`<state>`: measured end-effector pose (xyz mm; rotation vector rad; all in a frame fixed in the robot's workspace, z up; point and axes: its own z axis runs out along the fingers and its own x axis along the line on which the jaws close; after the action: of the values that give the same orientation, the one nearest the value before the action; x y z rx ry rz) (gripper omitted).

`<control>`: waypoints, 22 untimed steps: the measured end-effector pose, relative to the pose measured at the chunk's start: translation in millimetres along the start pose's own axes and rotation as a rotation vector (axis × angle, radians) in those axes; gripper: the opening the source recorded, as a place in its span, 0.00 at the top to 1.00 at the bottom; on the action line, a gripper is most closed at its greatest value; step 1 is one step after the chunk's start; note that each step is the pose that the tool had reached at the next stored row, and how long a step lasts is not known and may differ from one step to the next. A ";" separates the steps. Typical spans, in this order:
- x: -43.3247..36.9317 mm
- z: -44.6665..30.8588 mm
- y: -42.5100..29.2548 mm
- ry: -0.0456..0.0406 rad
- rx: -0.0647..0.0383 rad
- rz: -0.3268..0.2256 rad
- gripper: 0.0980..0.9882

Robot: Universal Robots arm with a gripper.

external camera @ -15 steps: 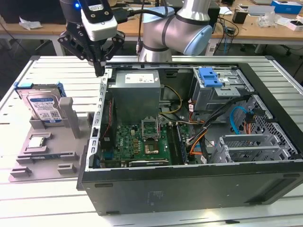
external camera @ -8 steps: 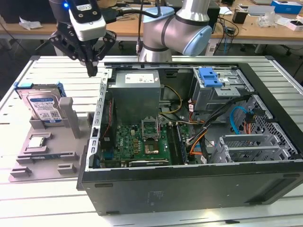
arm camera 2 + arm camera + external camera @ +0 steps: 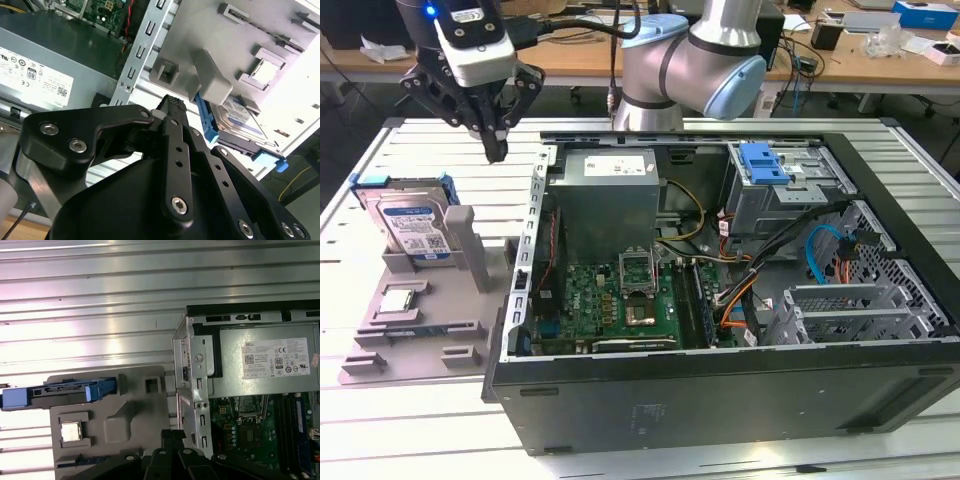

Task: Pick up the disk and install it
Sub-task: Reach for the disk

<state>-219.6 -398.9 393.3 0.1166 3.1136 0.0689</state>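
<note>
The disk (image 3: 415,228) is a silver drive with a white-and-blue label in a blue carrier. It stands on edge in a slot of the grey holder (image 3: 430,310) at the exterior view's left. My gripper (image 3: 496,150) hangs above and to the right of it, between the holder and the case wall, shut on nothing and apart from the disk. In the second wrist view the closed fingertips (image 3: 172,103) are to the left of the disk (image 3: 240,120). From the first wrist view I look down on the disk (image 3: 65,390) edge-on, with the gripper (image 3: 172,434) beside the holder.
The open computer case (image 3: 720,380) takes up the middle and right, with power supply (image 3: 605,195), motherboard (image 3: 620,300) and cables. A blue bracket (image 3: 765,162) sits in the drive bay at the back. A small square silver chip (image 3: 400,300) lies on the holder.
</note>
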 end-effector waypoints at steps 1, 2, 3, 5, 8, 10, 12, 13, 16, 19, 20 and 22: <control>2.5 -0.1 -0.2 0.0001 0.000 0.000 0.99; 5.5 -0.2 -0.4 0.0001 0.000 0.000 0.99; 7.2 -0.2 -0.5 0.0000 0.000 0.000 0.99; 9.9 -0.3 -0.7 0.0000 0.000 0.000 0.99; 15.3 -0.4 -1.1 0.0000 0.000 0.000 0.99; 19.1 -0.5 -1.4 0.0000 0.000 0.000 0.99; 21.8 -0.6 -1.6 0.0000 0.000 0.000 0.99; 23.6 -0.6 -1.7 0.0000 0.000 0.000 0.99; 27.2 -0.7 -2.0 0.0000 0.000 0.000 0.99; 31.1 -0.8 -2.3 0.0001 0.000 0.000 0.99; 32.9 -0.9 -2.4 0.0000 0.000 0.000 0.99; 34.7 -0.9 -2.6 0.0000 0.000 0.000 0.99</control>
<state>-254.5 -398.8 393.3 0.1166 3.1136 0.0689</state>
